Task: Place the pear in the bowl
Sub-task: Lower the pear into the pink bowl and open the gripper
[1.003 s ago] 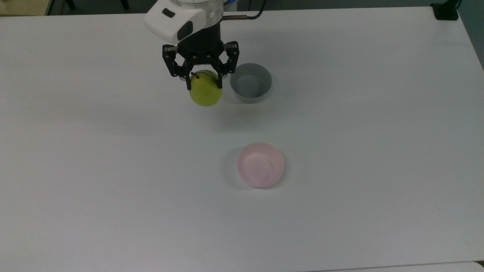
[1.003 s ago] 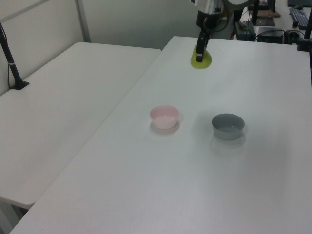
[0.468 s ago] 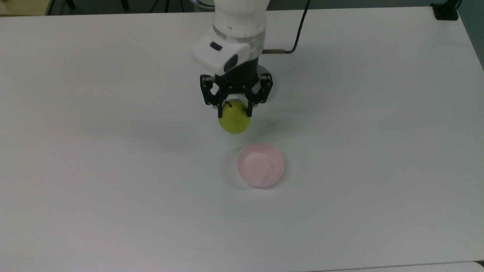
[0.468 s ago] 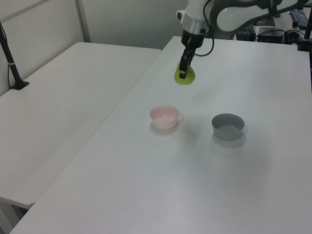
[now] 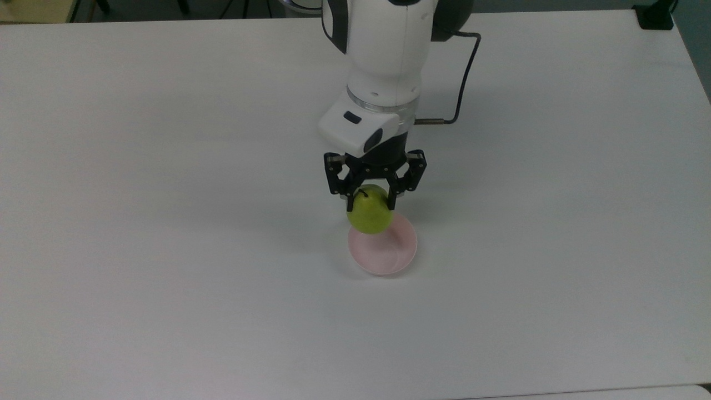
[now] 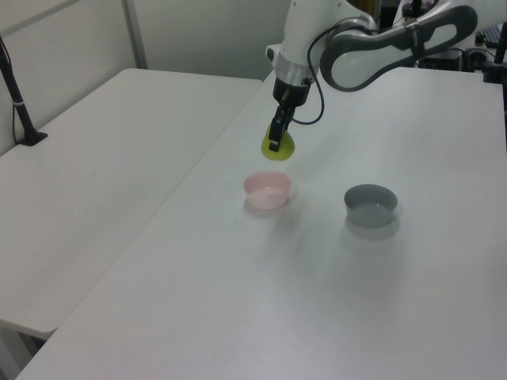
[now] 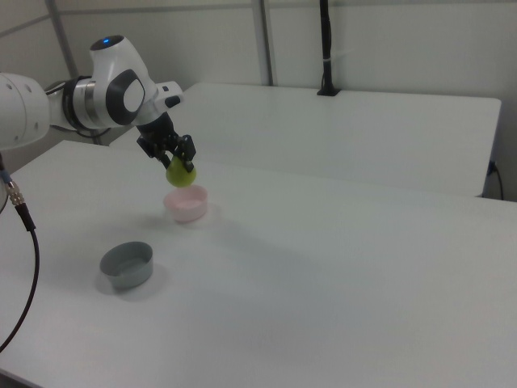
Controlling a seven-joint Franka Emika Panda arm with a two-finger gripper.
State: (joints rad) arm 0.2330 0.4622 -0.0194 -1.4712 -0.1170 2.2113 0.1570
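A plain white surface (image 5: 166, 222) fills the scene, with a second white table (image 6: 87, 182) just beside it on the left view's left and pale partition walls behind.

In the top view the arm reaches down from the far edge, its upper part cut off by the frame. The gripper (image 5: 371, 203) has its black fingers (image 5: 350, 201) closed on the pear (image 5: 370, 215), holding it by its upper part in the air. The pear is rounded, yellow-green and smooth, with a short dark stem showing between the fingers. It hangs over the far-left part of the bowl (image 5: 389, 253), hiding that stretch of the rim; the rest of the pale pink, glossy inside is open to view.

In the left view the pear (image 6: 279, 147) is partly covered by the gripper (image 6: 274, 144) and hangs above and beyond the bowl (image 6: 267, 190), clear of it. A grey bowl (image 6: 370, 204) stands well apart on the left view's right.

In the right view the grey bowl (image 7: 126, 265) sits nearer the camera, and the pear (image 7: 181, 173) hangs just above the bowl (image 7: 187, 204) without touching, gripped by the gripper (image 7: 176, 158). The stem is too small to make out there.
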